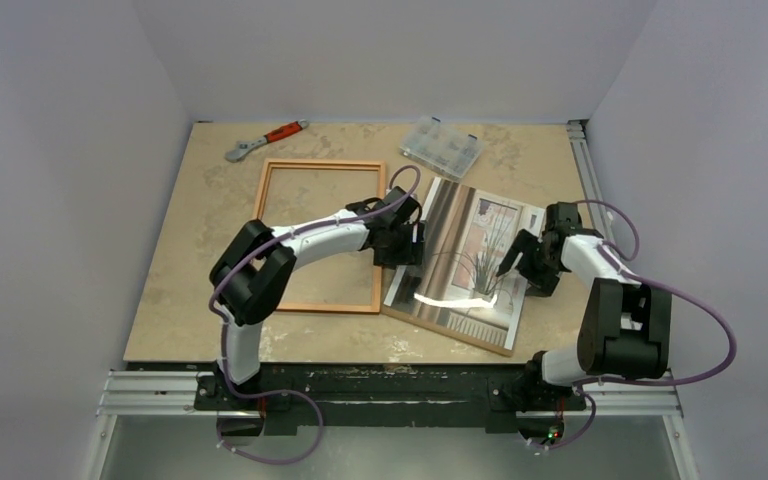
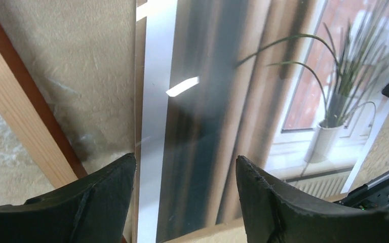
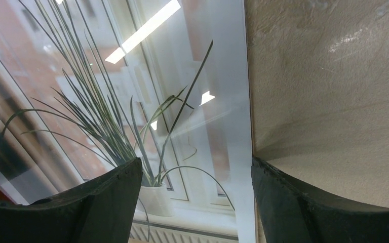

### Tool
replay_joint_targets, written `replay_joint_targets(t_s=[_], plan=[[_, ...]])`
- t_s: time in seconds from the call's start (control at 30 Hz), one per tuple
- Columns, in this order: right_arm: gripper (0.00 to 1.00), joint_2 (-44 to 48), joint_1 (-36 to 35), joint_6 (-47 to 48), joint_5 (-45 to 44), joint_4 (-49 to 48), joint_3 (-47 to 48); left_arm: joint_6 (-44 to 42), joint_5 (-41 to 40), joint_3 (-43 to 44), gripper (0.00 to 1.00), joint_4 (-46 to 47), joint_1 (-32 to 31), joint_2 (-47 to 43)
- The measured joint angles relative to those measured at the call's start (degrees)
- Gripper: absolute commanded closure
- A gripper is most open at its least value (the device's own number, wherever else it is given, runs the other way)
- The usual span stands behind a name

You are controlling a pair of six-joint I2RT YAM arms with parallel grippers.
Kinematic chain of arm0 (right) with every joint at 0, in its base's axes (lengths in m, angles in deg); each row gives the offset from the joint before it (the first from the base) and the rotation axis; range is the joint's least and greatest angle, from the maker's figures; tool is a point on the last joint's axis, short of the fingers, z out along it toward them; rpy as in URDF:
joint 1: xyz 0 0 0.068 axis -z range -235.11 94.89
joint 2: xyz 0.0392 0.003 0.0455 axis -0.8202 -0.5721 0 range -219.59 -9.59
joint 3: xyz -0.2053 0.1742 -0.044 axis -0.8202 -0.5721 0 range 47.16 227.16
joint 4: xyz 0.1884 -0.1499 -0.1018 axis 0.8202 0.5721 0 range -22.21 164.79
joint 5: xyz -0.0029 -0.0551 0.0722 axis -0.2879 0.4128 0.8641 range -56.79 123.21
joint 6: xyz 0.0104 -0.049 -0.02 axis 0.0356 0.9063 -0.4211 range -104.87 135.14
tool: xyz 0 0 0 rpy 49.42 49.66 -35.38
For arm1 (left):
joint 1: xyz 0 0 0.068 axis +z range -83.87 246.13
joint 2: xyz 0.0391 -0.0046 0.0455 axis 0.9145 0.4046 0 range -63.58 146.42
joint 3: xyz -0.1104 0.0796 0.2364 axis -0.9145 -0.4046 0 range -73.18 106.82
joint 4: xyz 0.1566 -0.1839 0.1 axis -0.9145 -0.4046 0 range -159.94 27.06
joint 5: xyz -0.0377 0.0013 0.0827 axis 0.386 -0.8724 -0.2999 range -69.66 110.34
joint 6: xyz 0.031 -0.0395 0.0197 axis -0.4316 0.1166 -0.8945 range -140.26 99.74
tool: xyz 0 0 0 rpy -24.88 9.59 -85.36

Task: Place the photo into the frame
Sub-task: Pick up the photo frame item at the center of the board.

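The photo, a glossy print of a potted grassy plant by a window, lies face up on a brown backing board, right of the empty wooden frame. My left gripper is open and low over the photo's left edge. In the left wrist view the gripper has one finger on each side of that edge of the photo, with the frame's bar to the left. My right gripper is open over the photo's right edge. In the right wrist view the gripper straddles that edge of the photo.
A red-handled wrench lies at the back left. A clear plastic compartment box sits at the back, just beyond the photo. A metal rail runs along the table's right edge. White walls close in three sides.
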Motion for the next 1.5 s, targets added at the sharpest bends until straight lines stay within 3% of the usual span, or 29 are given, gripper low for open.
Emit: replay_joint_targets(t_s=[0.37, 0.77, 1.0, 1.5], plan=[[0.24, 0.00, -1.01, 0.66, -0.17, -0.20, -0.07, 0.00, -3.43, -0.39, 0.29, -2.27, -2.91, -9.81], [0.23, 1.01, -4.39, 1.36, 0.72, -1.14, -0.81, 3.74, -3.56, -9.92, 0.35, 0.02, -2.95, -16.65], [0.23, 1.79, -4.42, 1.60, 1.38, -2.10, -1.77, 9.27, -0.15, -20.09, 0.44, 10.45, -0.61, -21.22], [0.22, 1.70, -3.93, 1.88, 3.02, -2.60, -2.12, 20.17, 9.16, -36.28, 0.44, 40.28, 5.18, -25.14]])
